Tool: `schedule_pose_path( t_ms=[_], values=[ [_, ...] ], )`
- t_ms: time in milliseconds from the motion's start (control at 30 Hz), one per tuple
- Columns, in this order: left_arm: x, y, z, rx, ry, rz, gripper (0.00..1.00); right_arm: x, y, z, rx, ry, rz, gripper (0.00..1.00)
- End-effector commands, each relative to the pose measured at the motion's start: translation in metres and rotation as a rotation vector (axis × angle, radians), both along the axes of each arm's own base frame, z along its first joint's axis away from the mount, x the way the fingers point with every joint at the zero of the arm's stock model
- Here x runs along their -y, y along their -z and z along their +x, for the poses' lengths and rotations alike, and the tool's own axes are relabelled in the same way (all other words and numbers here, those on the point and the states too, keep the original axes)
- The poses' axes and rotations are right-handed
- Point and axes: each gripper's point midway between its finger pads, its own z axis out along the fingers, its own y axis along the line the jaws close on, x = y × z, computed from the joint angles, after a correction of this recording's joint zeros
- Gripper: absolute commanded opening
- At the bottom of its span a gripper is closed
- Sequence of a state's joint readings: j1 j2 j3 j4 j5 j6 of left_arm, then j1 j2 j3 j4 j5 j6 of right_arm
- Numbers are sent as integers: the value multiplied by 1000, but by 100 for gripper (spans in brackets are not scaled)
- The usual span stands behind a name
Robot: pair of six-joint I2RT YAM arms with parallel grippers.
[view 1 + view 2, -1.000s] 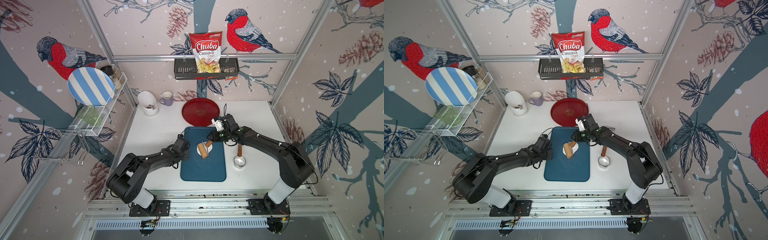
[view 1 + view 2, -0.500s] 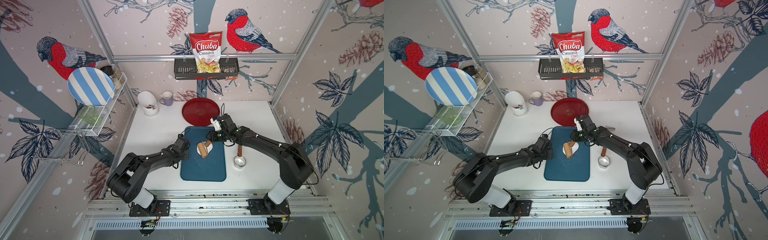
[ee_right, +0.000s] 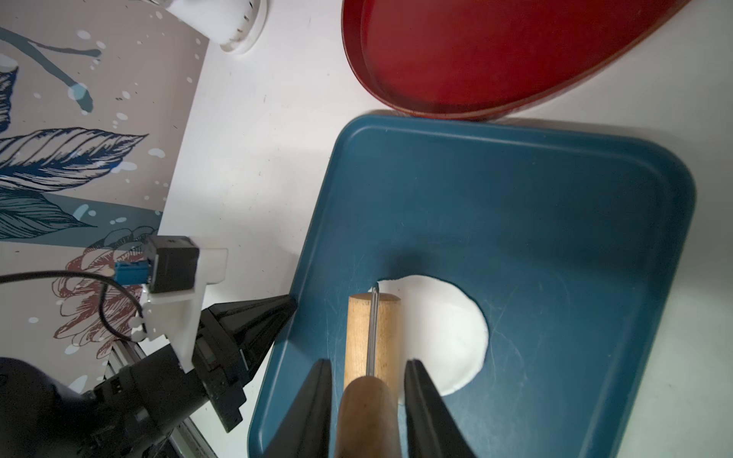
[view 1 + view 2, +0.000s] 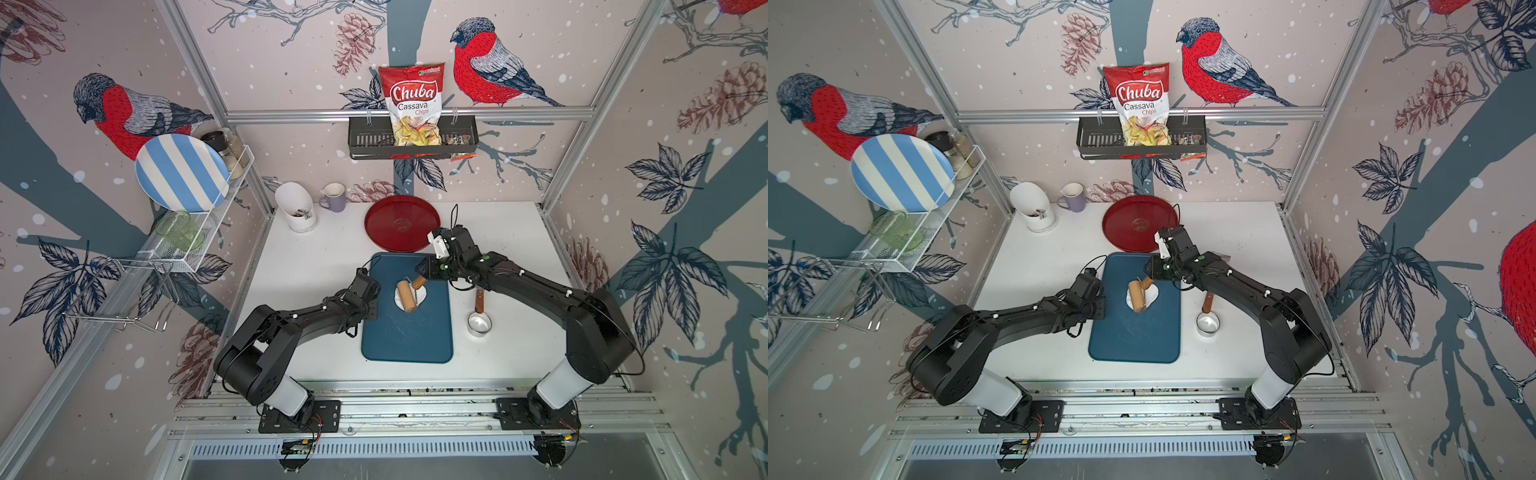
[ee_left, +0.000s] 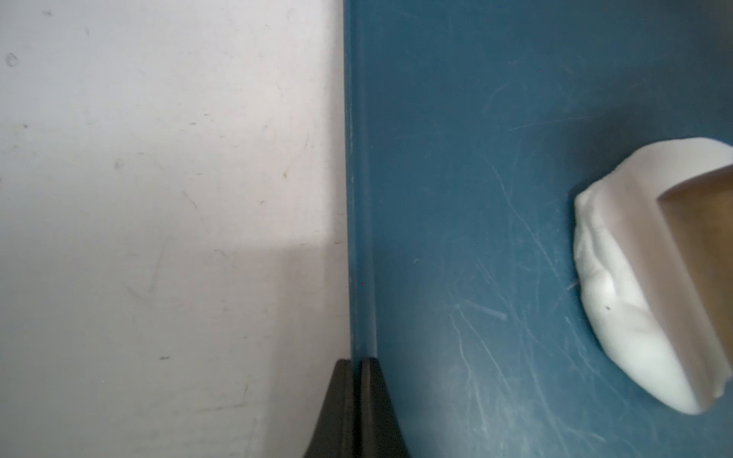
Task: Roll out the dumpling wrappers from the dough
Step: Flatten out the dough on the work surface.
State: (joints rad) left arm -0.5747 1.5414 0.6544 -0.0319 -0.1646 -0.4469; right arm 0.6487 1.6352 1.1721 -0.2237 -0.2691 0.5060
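Wooden roller [image 3: 359, 337] sits on the dough [image 3: 444, 333]; our right fingers [image 3: 309, 412] grip its handle [image 3: 369, 416], left fingers [image 5: 337, 408] closed at the board [image 3: 515, 222] edge. Next, we should roll thinner, evenly.

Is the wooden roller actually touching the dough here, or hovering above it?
Touching. The left wrist view shows the wooden roller pressed into the dough, which is dented along its side with no gap.

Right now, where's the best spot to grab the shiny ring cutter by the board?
Probably its wooden handle: it lies flat on the table, jutting back from the steel ring, slim enough to pinch. Come down from above, pinching across it.
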Motion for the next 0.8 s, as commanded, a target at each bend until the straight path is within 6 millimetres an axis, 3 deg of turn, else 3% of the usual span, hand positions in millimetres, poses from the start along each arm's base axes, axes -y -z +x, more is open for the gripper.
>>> schedule_pose_path(
  t_ms=[0,233,767],
  values=[
    [-11,15,-19,-88,-1,55,0,-8,-12,8,31,15,56,0],
    [-12,14,-18,-82,0,55,0,-4,14,3,-27,6,11,0],
    [-7,19,-14,-90,12,55,0,-9,45,-12,-87,-22,-96,0]
  ],
)
